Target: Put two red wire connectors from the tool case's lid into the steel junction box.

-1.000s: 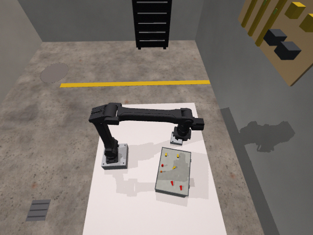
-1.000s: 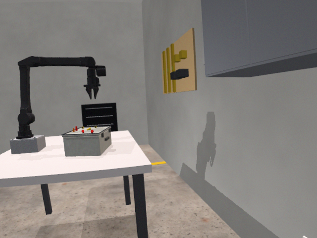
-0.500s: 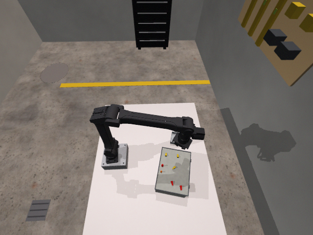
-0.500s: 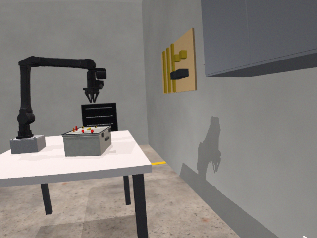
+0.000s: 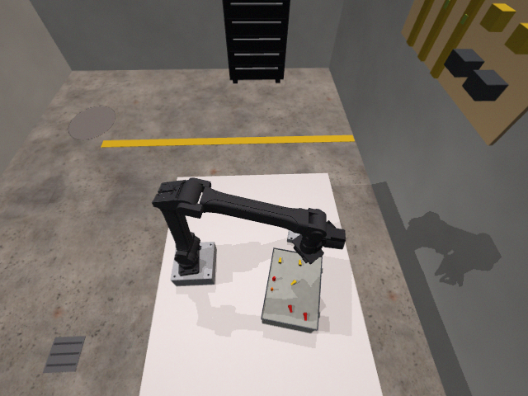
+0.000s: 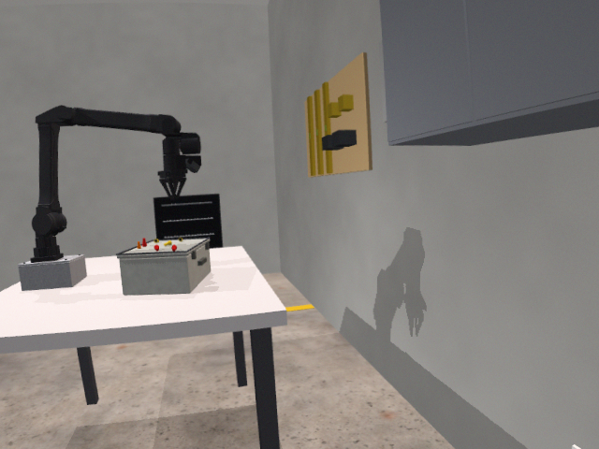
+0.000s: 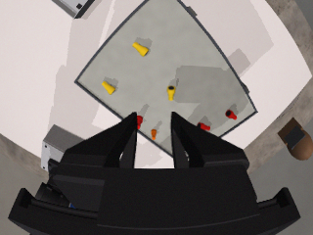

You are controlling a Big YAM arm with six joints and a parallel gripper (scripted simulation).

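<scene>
The grey tool case [image 6: 159, 275] [image 5: 298, 294] [image 7: 196, 46] stands on the white table, and its closed lid carries small wire connectors. Three red connectors [image 5: 290, 308] [image 5: 305, 315] [image 5: 273, 278] lie on the lid, and they also show in the exterior view [image 6: 155, 247]. In the wrist view one red connector [image 7: 203, 125] lies near the lid's edge. An orange connector [image 5: 271, 289] [image 7: 155, 133] and three yellow ones [image 5: 294, 281] [image 7: 140, 47] lie among them. The steel junction box [image 5: 292, 235] sits beyond the case, partly hidden by the wrist. My gripper [image 6: 172, 191] [image 7: 154, 118] hangs high above the lid's far end, partly open and empty.
The arm's grey base block [image 5: 194, 271] [image 6: 51, 271] stands on the table [image 5: 256, 362] to the left of the case. A black drawer cabinet [image 5: 256, 38] stands at the back wall. A pegboard [image 6: 345, 116] hangs on the right wall.
</scene>
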